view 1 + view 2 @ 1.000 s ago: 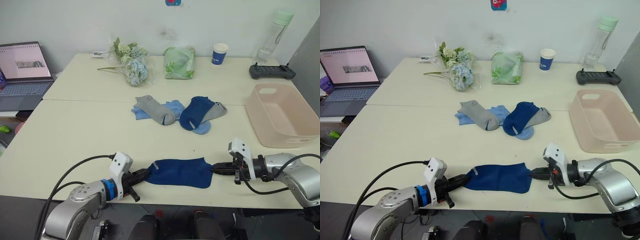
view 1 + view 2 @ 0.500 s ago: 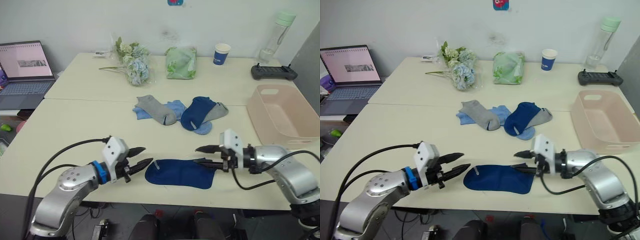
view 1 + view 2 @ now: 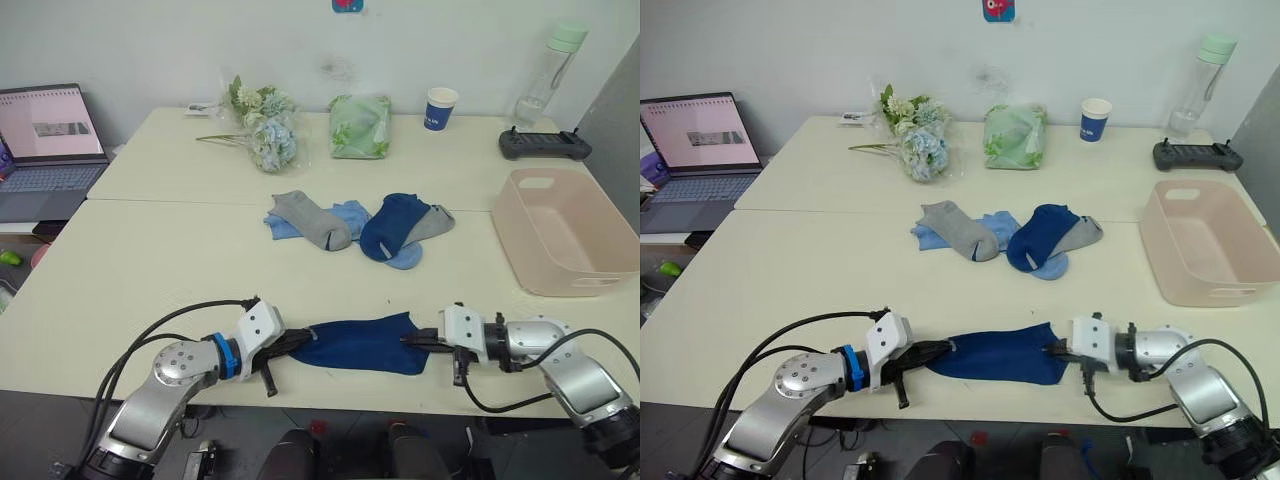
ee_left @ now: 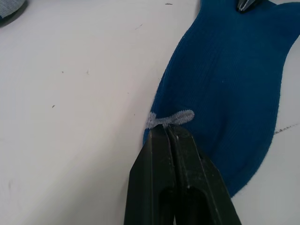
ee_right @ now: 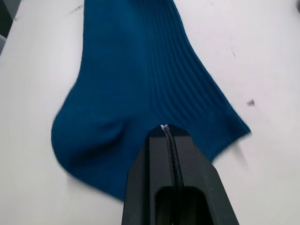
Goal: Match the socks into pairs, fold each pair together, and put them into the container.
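The container (image 3: 566, 228) is standing empty at far right, so nothing is being counted as done. Five socks (image 3: 355, 223) are lying heaped mid-table, unmatched. One navy sock (image 3: 362, 343) is being pinched at the near edge by the left gripper (image 3: 296, 343) and right gripper (image 3: 415, 341), both clamped.

From the head, our 2 eye views look forward and down over the desk (image 3: 150, 260). Our 2 wrist views sit close above the same navy sock (image 3: 362, 343), from opposite ends.

Ribbed navy sock (image 3: 362, 342) with pale stitching, pale pink container (image 3: 566, 232)
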`<state>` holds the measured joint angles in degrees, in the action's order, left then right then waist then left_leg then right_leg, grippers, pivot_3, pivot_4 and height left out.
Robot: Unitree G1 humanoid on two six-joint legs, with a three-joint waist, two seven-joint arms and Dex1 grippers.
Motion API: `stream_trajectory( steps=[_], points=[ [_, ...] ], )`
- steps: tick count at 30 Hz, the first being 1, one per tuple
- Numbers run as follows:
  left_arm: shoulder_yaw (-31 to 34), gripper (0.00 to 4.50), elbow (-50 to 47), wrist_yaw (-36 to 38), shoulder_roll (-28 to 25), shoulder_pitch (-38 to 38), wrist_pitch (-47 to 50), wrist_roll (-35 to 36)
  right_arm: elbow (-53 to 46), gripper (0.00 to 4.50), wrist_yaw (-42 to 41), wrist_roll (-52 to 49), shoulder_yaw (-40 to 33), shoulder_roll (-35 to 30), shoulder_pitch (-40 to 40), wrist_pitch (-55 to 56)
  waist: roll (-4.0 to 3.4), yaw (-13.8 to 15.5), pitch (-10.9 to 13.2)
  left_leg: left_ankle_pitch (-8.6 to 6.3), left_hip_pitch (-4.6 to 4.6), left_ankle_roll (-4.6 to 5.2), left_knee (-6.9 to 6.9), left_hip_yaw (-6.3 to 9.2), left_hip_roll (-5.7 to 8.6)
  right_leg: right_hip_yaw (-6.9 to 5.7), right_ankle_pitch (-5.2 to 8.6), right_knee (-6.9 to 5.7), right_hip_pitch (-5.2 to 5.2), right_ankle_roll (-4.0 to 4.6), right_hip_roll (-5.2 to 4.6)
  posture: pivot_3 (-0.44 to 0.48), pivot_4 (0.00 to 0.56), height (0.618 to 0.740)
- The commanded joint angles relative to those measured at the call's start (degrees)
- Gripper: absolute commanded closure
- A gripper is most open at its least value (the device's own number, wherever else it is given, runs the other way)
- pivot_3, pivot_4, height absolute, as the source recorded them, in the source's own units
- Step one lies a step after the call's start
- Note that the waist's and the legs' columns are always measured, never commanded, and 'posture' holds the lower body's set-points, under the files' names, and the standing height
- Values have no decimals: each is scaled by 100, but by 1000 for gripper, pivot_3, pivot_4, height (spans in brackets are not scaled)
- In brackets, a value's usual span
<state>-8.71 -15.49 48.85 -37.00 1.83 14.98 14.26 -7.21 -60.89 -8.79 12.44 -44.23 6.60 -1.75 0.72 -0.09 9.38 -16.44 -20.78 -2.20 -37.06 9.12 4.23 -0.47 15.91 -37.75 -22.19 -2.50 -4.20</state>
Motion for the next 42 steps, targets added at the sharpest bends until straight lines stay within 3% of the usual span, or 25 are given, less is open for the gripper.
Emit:
stream_trajectory(
  steps=[1, 5, 8, 13, 19, 20, 21, 31, 39, 42],
  points=[
    [323, 4475, -300, 4, 87, -29, 307, 465, -387, 4500, -251, -797, -408, -138, -144, -757, 0, 0, 1, 0, 0, 0, 1, 1, 0, 0, 0, -1, 0, 0, 0, 0, 150, 740],
    [1205, 4475, -832, -217, 115, -28, 1138, 1496, -949, 4500, 18, -1658, -1020, -54, 55, -1690, 0, -25, 5, 0, -6, 0, -1, 7, -6, 4, 0, -4, -6, 1, -1, 0, 150, 740],
    [1931, 3904, -606, -489, 65, 48, 1215, 1627, -594, 3896, 695, -1556, -1373, 264, 461, -1780, -2, -39, 3, 0, -1, 0, 0, 5, -9, 3, 0, -8, -5, 1, 1, 0, 150, 740],
    [2470, 2327, 578, -1319, 502, -111, 8, 806, 630, 2167, 1190, -920, -1377, 673, 1048, -1193, -1, -15, 3, 1, 0, -2, 0, 0, -2, -7, 0, -9, -6, 1, 5, 0, 150, 740],
    [2405, 425, 625, -1429, 643, 15, -332, 599, 1533, 56, 1198, -455, -1295, 807, 1324, -477, 3, 14, 3, 1, -10, -2, 0, -4, 8, 0, -1, 6, -10, 0, -10, 0, 150, 740],
    [2397, 52, 580, -1433, 652, 35, -329, 606, 1550, 0, 1130, -439, -1262, 832, 1352, -389, 3, 4, 3, 1, -9, -2, 0, -3, 5, 1, -1, 3, -10, 1, -10, 0, 150, 740],
    [2391, 14, 533, -1454, 660, 39, -321, 599, 1532, 0, 1083, -423, -1210, 876, 1393, -338, 2, -3, 3, 2, -6, -3, 0, -3, 2, 2, -1, -2, -10, 1, -10, 0, 150, 740],
    [2054, 14, -777, -1521, 537, -418, 559, 795, 1112, 0, 1532, 759, 101, 1670, 2112, -802, 2, -82, 3, 4, -3, -8, 0, 0, -4, 2, -1, -19, -14, 2, 1, 0, 150, 740],
    [1789, 14, -1024, -1649, 688, -764, 866, 781, 2197, 0, 2130, 1422, 418, 2334, 2927, -931, 2, -114, 2, 6, -3, -10, 0, -1, 1, 0, -2, -16, -16, 2, 5, 0, 150, 740],
    [1766, 0, -1103, -1674, 708, -744, 916, 803, 2344, 652, 2160, 1330, 298, 2490, 3091, -1195, 2, -141, 3, 6, -4, -10, 0, -3, 3, 0, -2, -17, -19, 2, 4, 0, 150, 740]
  ],
)
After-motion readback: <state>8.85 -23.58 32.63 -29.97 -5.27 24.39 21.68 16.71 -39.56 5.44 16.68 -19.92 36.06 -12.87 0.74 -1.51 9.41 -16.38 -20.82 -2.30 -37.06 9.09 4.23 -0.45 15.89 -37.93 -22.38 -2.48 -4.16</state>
